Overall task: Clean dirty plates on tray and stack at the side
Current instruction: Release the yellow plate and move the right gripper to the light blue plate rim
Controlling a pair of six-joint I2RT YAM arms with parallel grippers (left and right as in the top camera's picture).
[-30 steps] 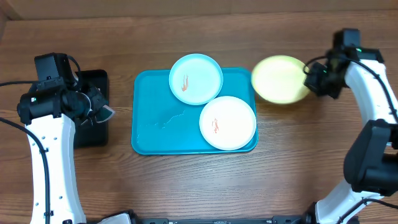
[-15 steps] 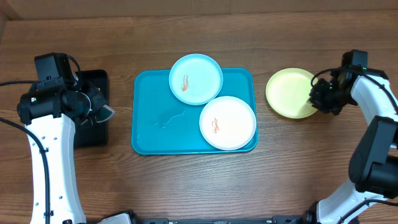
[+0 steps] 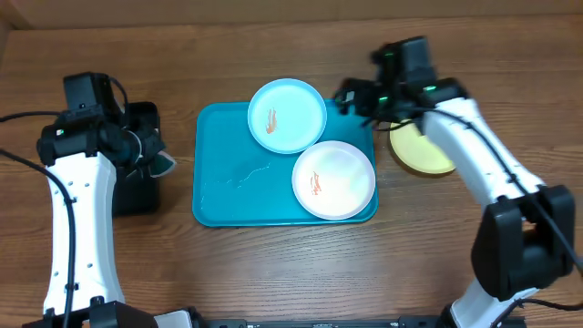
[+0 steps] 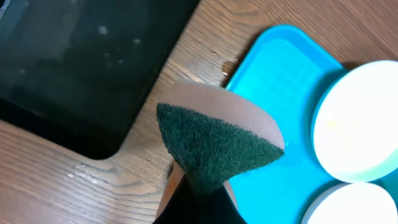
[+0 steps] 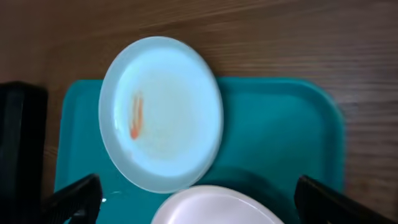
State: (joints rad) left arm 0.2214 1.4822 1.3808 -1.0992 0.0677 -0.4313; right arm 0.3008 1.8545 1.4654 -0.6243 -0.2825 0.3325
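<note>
Overhead view of a wooden table (image 3: pixel 273 273) with two white arms.

At the left, an arm running up the table's side and bent inward at the top. Left gripper (image 3: pixel 148 157) poised between the black tray (image 3: pixel 137 196) and the tray (image 3: pixel 228 196). Clamped tight in it, a sponge (image 4: pixel 211 146) with the dark green scouring face up and tan backing behind. Held over bare wood, just beside the tray's corner and the black tray's edge.

At the right, an arm stretched from the near right corner toward the tray's far right corner. Crosses over the yellow plate (image 3: pixel 421 157) and hides part of it. Right gripper (image 3: pixel 353 95) above the tray's far right rim, just beside the blue plate (image 3: pixel 287 116). Fingers spread wide, gripping nothing, one fingertip at each lower corner of the wrist view.

Blue plate at the tray's far edge, overhanging the rim, marked with an orange smear (image 3: pixel 271 120). White plate (image 3: pixel 333 179) in the tray's near right corner, likewise smeared, its edge meeting the blue plate's. Yellow plate flat on the wood, right of the tray and off it.
</note>
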